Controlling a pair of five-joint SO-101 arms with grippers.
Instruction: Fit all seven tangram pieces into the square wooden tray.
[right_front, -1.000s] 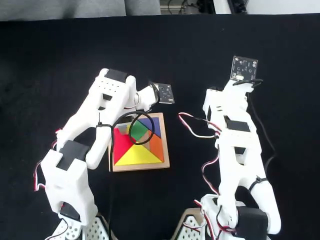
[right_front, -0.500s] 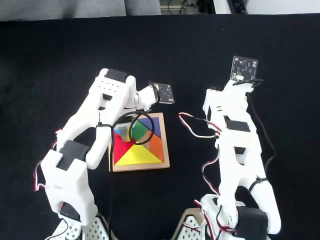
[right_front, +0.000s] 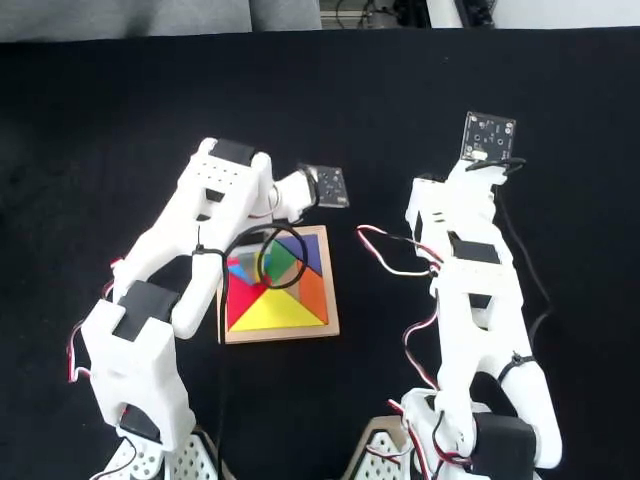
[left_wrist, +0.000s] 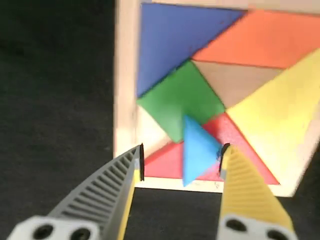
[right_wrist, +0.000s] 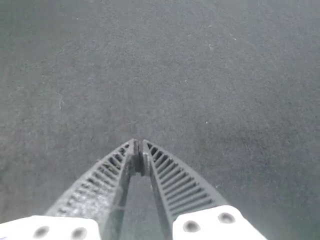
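Black cloth bench (right_front: 100, 100), nothing on it but the two arms and the wooden tray (right_front: 331, 322) mid-bench.

Left hand (left_wrist: 181, 152) hangs over the tray's far left corner, released, jaws spread wide. The small blue triangle (left_wrist: 197, 150) sits between them, close against one finger. It isn't seated: it lies tilted across the red piece (left_wrist: 162, 164) and the corner of the green square (left_wrist: 180, 97).

Bare wood gap (left_wrist: 149, 131) shows between the green square and the tray wall (left_wrist: 125, 75), which looks like the slot it needs.

My read of the step:
- Clamp across the triangle's flat faces, lift just free of the red piece, turn it to match the gap, lower it flat.
- Don't drag it. A push would likely shove the green square and open the seams.

Clearance:
- Wall is right beside the gap, so one finger has to land outside it or stay above the rim.
- Open cloth on every side of the tray, plenty of room to back off.

Right hand (right_wrist: 138, 157) is clenched on nothing over bare cloth, well apart from the tray.
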